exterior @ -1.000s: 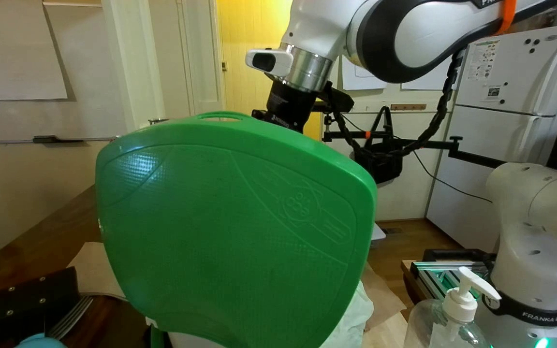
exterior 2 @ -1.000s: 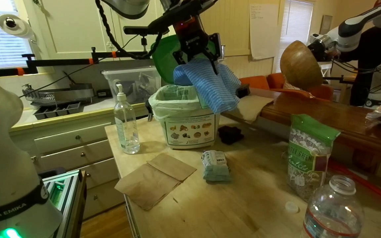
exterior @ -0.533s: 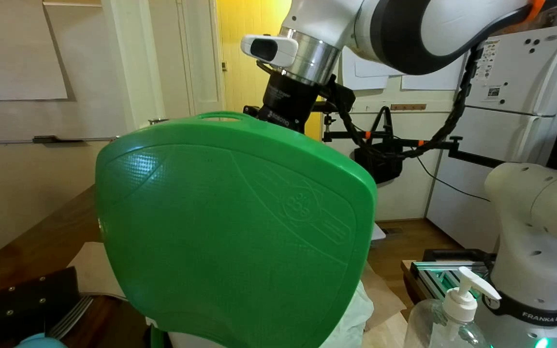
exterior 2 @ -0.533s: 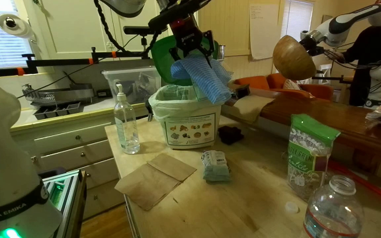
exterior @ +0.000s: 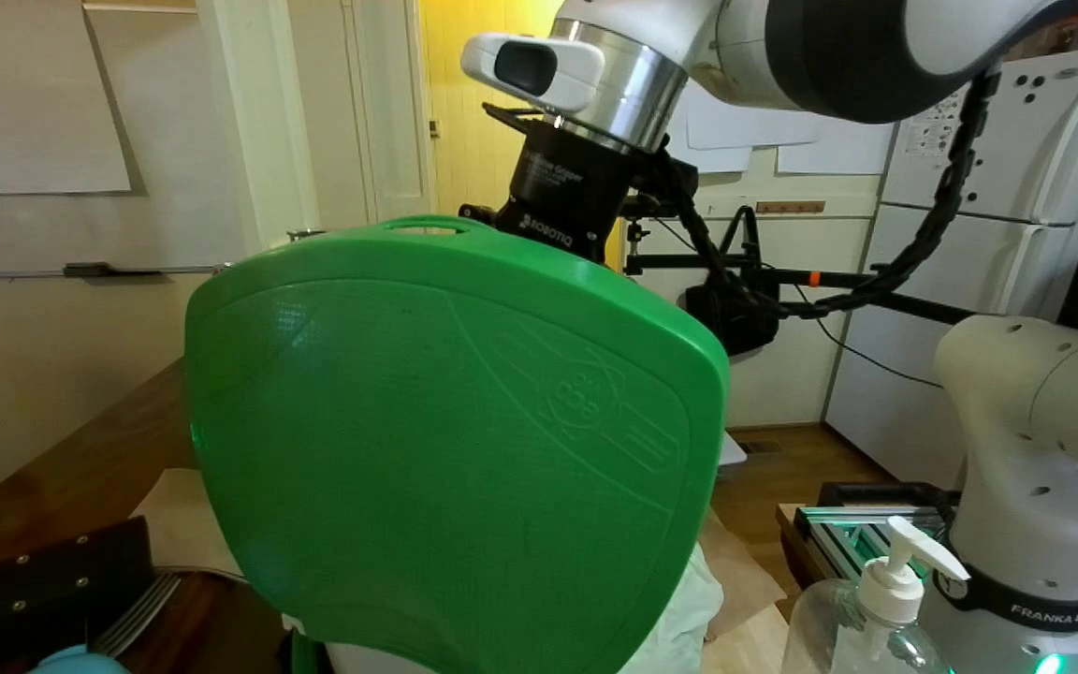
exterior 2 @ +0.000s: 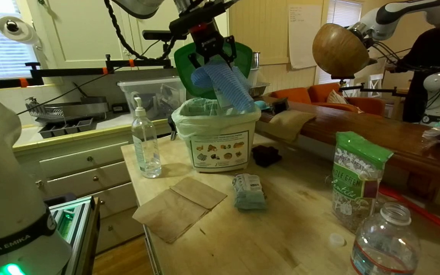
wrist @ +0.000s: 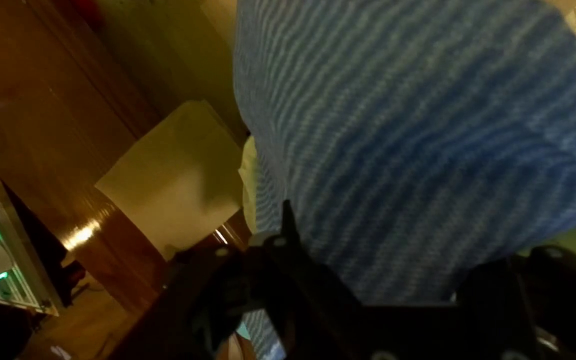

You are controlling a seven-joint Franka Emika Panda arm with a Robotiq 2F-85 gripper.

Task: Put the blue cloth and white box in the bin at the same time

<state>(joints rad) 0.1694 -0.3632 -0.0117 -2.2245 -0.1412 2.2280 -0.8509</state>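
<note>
The blue striped cloth [exterior 2: 229,86] hangs from my gripper [exterior 2: 215,65] above the bin [exterior 2: 220,128], over the right part of its opening. The gripper's fingers stand wide apart with the cloth bunched between them. In the wrist view the cloth [wrist: 408,150] fills most of the picture and covers what is under it. A pale flat piece [exterior 2: 222,98] shows below the cloth; I cannot tell whether it is the white box. The bin is white with a pale green liner. Its green lid [exterior: 455,440] stands open and hides the fingers and cloth in an exterior view.
A pump bottle [exterior 2: 145,147] stands left of the bin. Brown paper [exterior 2: 180,208], a small packet [exterior 2: 249,191], a dark item [exterior 2: 266,156], a lentil bag [exterior 2: 359,181] and a clear bottle [exterior 2: 386,240] are on the table. Another arm holds a wooden bowl [exterior 2: 338,49].
My gripper has moved left in the view that shows the bin's front, carrying the cloth from the bin's right side to over its opening. The other arm's bowl has moved up.
</note>
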